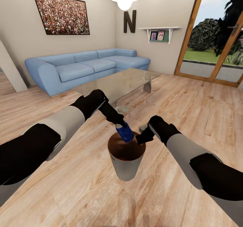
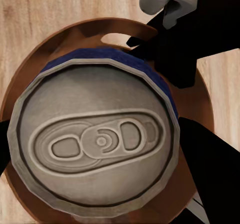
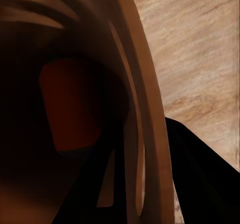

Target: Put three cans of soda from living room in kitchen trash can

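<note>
Lower centre of the head view: the left gripper (image 1: pixel 122 127) pinches a dark blue soda can with a silver top (image 1: pixel 125 132), held tilted over the mouth of the pale grey tapered trash can with copper-brown interior (image 1: pixel 126 168). The bin is held above the light wood floor (image 1: pixel 84 190). The right gripper (image 1: pixel 141 137) grips the bin's rim at the right; its finger spread cannot be determined.

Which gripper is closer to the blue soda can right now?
Left. The left gripper holds the blue soda can over the trash can; the right gripper grips the bin's rim beside it.
</note>
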You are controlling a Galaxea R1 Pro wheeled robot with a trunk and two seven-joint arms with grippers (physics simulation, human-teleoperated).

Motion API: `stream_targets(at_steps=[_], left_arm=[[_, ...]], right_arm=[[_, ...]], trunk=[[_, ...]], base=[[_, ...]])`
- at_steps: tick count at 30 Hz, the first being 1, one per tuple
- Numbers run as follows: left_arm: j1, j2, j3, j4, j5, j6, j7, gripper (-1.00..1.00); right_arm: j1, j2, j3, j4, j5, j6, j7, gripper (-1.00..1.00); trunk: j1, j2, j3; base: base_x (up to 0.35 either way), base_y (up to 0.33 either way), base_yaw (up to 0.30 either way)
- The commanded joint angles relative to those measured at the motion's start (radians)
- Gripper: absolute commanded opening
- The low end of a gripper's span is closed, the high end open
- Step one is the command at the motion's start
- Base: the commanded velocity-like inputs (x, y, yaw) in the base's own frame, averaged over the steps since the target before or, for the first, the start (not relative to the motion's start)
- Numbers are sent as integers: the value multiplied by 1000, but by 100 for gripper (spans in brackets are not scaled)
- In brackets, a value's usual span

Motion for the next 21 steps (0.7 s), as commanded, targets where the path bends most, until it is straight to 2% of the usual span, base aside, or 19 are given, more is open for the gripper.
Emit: stream_targets(at_steps=[1, 6, 14, 21], left_arm=[[8, 0, 0, -1, 0, 0, 1, -100], [24, 0, -1, -3, -1, 0, 17, -100], [52, 0, -11, -4, -2, 0, 32, -100], [95, -3, -20, -28, -2, 0, 48, -100]], right_arm=[[-1, 4, -3, 0, -26, 6, -9, -100], [-16, 14, -3, 13, -26, 6, -17, -100], [-33, 13, -3, 25, -26, 6, -18, -100], [-54, 20, -6, 43, -27, 6, -19, -100]], trunk=[[0, 0, 0], [0, 0, 0], [0, 0, 0], [0, 0, 0]], base=[[0, 0, 0], [0, 0, 0], [0, 0, 0], [0, 0, 0]])
